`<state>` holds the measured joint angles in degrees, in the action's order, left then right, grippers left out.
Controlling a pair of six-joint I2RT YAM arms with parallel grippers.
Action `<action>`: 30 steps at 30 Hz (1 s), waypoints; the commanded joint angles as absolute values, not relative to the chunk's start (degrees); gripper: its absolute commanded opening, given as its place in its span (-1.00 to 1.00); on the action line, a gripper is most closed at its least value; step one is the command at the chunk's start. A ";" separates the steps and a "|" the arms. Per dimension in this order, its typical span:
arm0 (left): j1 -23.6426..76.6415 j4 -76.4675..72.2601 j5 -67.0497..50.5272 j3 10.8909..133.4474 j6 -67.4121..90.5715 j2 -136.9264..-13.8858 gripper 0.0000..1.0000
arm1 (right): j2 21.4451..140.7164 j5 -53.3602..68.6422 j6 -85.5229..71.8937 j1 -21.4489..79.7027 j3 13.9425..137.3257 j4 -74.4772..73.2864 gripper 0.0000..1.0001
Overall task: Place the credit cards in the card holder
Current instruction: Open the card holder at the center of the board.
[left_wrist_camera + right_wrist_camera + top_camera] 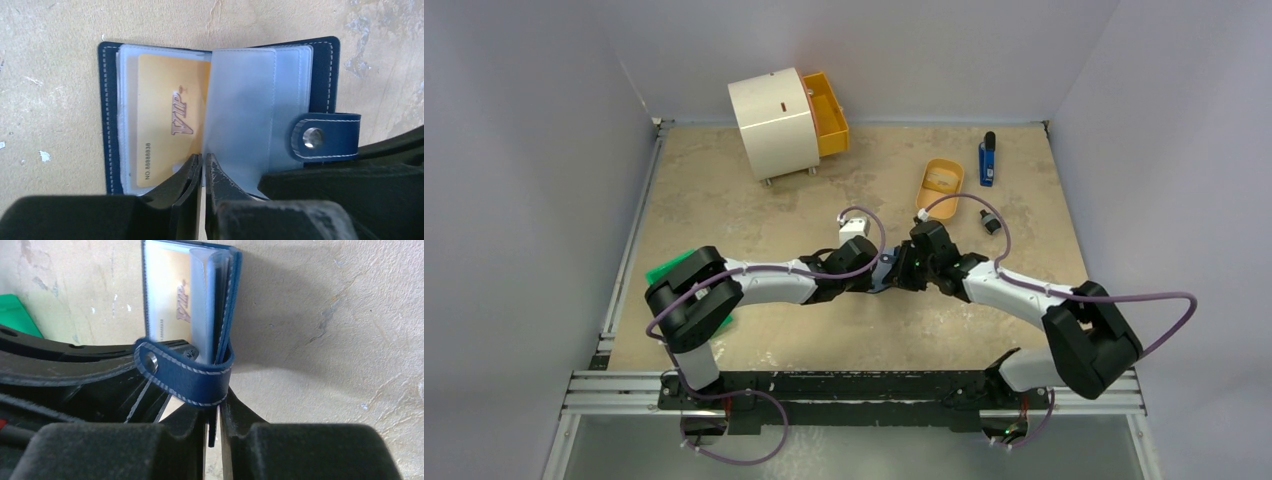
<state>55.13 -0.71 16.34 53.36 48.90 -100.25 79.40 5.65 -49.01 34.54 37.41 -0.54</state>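
The navy card holder (330, 75) lies open on the table. A yellow VIP credit card (165, 110) sits in its left clear pocket. My left gripper (204, 157) is shut on the near edge of a clear sleeve (240, 110) at the spine. My right gripper (214, 405) is shut on the edge of the card holder's navy cover (227, 315), just under the snap tab (190, 375), and holds that cover upright. In the top view both grippers, left (871, 276) and right (906, 268), meet at mid-table and hide most of the holder.
An orange oval tray (924, 190) lies at the back right; what lies in it is too small to tell. Beside it are a blue object (987, 160) and a small black object (991, 222). A white round cabinet (774, 122) with an orange drawer (829, 112) stands at the back. A green box (674, 267) lies under the left arm.
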 commanded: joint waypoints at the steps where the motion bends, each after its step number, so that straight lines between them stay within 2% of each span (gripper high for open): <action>1: 54.90 -0.09 20.00 55.58 49.26 -100.46 -0.94 | 75.65 6.07 -49.06 34.42 37.18 0.09 -0.63; 7: 54.89 1.77 20.57 55.11 49.53 -100.68 -1.00 | 73.19 3.81 -49.66 34.37 36.04 -1.63 -0.40; 12: 54.85 1.76 20.65 54.89 49.50 -100.77 -1.00 | 72.58 2.09 -50.30 34.31 36.34 -2.97 -0.31; 15: 54.85 1.76 20.74 54.92 49.47 -100.81 -1.00 | 72.17 0.94 -50.53 34.23 36.54 -3.61 -0.33; 22: 54.85 1.40 20.51 54.63 49.51 -100.64 -1.00 | 75.23 0.92 -49.83 34.07 38.05 -5.80 -0.56; 30: 54.84 -0.57 18.87 53.72 50.17 -100.32 -1.00 | 79.24 2.34 -49.00 34.16 39.41 -4.49 -0.49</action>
<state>55.13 1.02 19.27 53.58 49.04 -100.36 78.04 2.33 -49.84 34.37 36.45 -4.45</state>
